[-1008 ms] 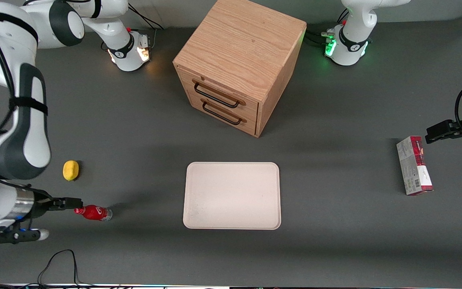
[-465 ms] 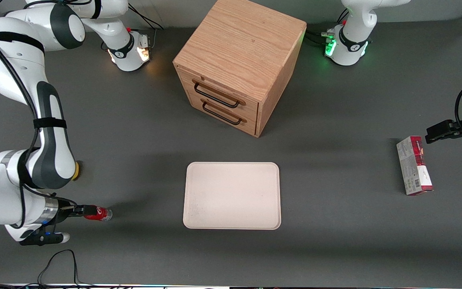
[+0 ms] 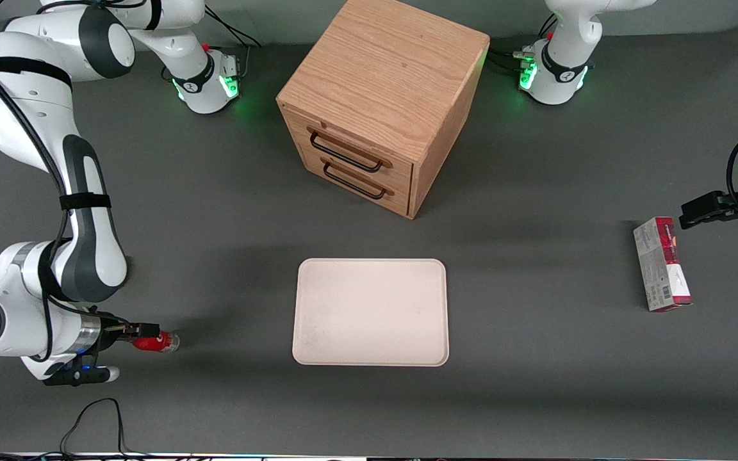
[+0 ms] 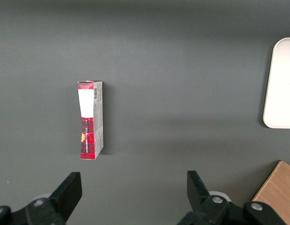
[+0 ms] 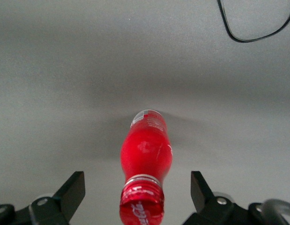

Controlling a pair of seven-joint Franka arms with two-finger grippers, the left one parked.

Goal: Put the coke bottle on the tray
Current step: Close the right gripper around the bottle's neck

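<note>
Toward the working arm's end of the table, the coke bottle (image 3: pixel 156 342) stands upright, well apart from the tray (image 3: pixel 371 312). Its cap sits between the gripper's (image 5: pixel 137 194) spread fingers, untouched. I'd say closing squarely on the neck would stop it tipping.

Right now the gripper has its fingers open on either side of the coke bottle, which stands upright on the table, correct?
Yes, upright. The right wrist view shows the coke bottle standing upright on the table, cap toward the gripper, whose open fingers do sit on either side of it.

Glossy plastic coke bottle (image 5: pixel 145 154) — matt tray (image 3: pixel 370 312) — grainy wooden cabinet (image 3: pixel 378 102).
</note>
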